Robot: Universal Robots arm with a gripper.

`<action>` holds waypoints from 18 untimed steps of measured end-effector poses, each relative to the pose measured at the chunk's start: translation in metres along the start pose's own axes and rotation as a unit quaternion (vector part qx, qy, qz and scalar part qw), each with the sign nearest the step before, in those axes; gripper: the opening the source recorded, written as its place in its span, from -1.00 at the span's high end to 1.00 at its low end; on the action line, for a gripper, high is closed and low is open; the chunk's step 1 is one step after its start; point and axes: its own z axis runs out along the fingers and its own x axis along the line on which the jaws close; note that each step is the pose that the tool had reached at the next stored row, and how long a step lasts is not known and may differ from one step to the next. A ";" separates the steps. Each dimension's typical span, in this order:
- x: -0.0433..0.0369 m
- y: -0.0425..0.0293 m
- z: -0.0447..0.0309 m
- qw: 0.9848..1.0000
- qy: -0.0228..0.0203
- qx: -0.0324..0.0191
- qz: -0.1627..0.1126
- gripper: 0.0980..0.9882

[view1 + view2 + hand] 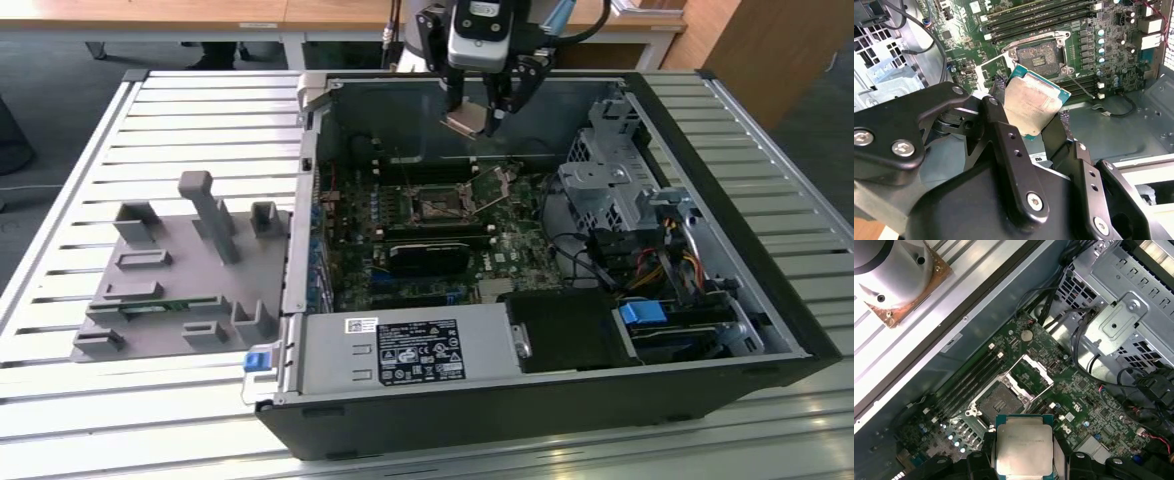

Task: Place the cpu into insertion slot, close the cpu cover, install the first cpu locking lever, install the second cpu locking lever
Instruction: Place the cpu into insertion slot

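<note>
Pincer (481,115) clamped on the cpu (1025,445) by opposite edges, aloft over the green motherboard (1089,405) inside the open computer case (534,400). Beneath, insertion slot (996,402) bare, cpu cover (1038,365) tilted up alongside.

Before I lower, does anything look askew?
Nothing looks damaged. The cpu, held in the claw, seems turned out of line with the empty slot. The cover stands open.

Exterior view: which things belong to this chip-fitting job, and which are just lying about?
Job: cpu, held in the jaws; slot; cover, open.
Lying about: grey fixture; power supply; drive cage; cables.
</note>
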 end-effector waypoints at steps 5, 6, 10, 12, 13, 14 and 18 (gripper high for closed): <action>0.0000 0.0000 0.0002 1.000 -0.001 0.000 0.009 0.00; 0.0000 0.0000 0.0002 1.000 -0.001 0.000 0.011 0.00; 0.0000 0.0000 0.0004 1.000 -0.002 0.000 0.018 0.00; 0.0000 0.0000 0.0005 1.000 -0.002 0.000 0.022 0.00; 0.0000 0.0000 0.0005 1.000 -0.002 0.000 0.023 0.00; 0.0000 0.0000 0.0005 1.000 -0.002 0.000 0.025 0.00; 0.0000 0.0000 0.0006 0.999 -0.003 -0.001 0.032 0.00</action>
